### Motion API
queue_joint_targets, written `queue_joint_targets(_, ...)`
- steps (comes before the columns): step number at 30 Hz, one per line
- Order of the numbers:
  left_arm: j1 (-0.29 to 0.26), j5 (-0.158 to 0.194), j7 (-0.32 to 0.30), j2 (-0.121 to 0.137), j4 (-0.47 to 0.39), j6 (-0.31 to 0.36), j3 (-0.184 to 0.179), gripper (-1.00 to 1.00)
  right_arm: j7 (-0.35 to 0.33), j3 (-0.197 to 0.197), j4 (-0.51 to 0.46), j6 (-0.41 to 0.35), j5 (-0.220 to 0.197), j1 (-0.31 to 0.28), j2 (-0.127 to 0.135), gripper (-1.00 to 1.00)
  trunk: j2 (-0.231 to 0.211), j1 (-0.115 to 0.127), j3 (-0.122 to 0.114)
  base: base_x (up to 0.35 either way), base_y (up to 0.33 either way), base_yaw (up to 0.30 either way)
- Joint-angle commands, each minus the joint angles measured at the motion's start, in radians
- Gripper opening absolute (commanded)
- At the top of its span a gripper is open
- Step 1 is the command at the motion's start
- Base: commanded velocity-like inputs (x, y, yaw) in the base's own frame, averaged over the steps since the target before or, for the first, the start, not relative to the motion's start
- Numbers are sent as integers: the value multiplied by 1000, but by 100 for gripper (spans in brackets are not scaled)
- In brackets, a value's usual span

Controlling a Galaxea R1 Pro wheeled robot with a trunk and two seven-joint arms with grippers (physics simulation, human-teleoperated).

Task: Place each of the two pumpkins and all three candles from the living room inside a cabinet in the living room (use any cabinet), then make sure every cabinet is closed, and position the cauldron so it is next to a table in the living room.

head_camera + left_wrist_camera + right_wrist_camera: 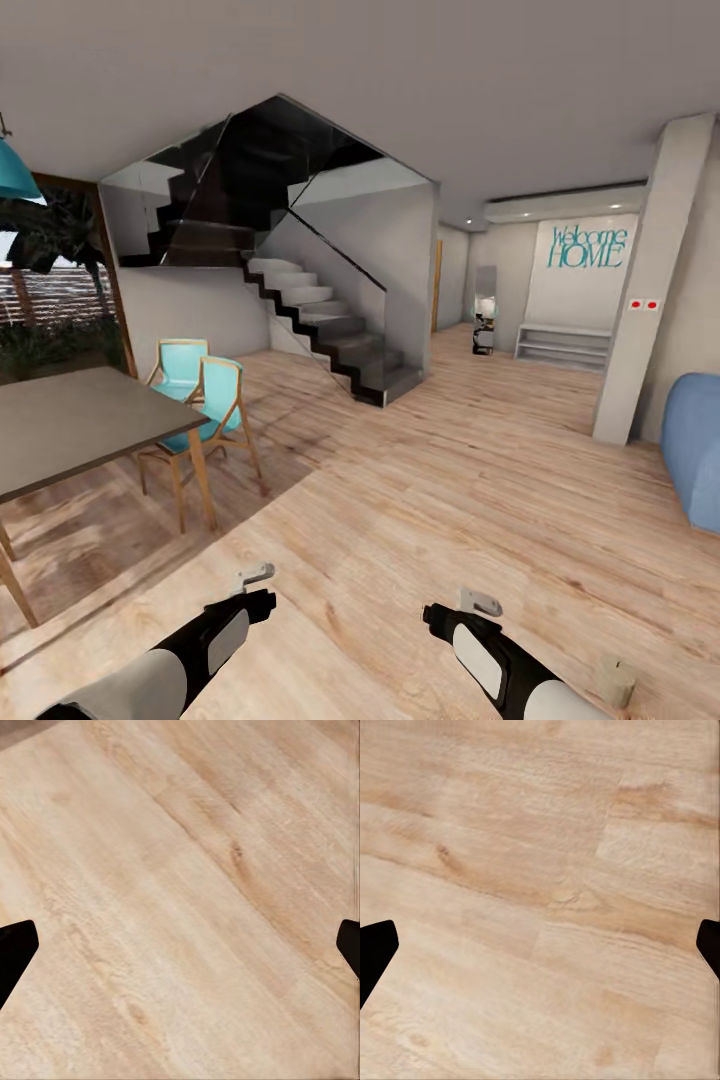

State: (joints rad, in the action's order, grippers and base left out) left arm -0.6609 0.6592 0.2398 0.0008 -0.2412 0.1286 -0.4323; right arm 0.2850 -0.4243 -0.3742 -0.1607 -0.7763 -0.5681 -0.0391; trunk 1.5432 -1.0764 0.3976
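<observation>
My left gripper (180, 945) hangs over bare pale wood-plank flooring (450, 500), its two black fingertips (15, 949) spread wide apart at the edges of the wrist view with nothing between them; my right gripper (540, 945) is the same, fingertips (375, 945) far apart over the same knotted, grainy planks, holding nothing. In the head view both of my arms reach forward low in the near foreground, the left black-and-white forearm (190, 655) on the left and the right forearm (500, 655) on the right, each ending in a dark wrist with a small grey bracket. Just right of my right arm, a small pale cylindrical object (616, 683) stands on the floor; I cannot tell what it is. On the near left is a matte grey rectangular dining table (70, 425) on slim wooden legs, with two turquoise-seated wooden-frame chairs (205, 400) just beyond it. Farther back, a dark-stepped staircase (320, 320) with smooth glass side panels climbs toward the left. At the far right a pale square column (645, 290) stands beside a rounded blue upholstered piece (695, 450), and on the far wall teal lettering (588, 246) reads "Welcome HOME" above low pale open shelves (563, 345).
</observation>
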Motion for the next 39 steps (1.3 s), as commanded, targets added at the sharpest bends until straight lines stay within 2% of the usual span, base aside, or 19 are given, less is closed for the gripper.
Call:
queue_joint_targets(1,0,5,7,1,-3,5,-6,100,8,-8,-2,-3,-6,-1,1,100,1,0,1,2,0,-274)
queue_joint_targets(20,0,7,7,1,-3,5,-6,100,7,-8,-1,-3,-7,-1,2,100,1,0,-8,7,0,-274)
queue_joint_targets(39,0,6,7,1,-3,6,-8,100,6,-8,-1,-3,-8,-1,3,100,1,0,-13,281,94,-276)
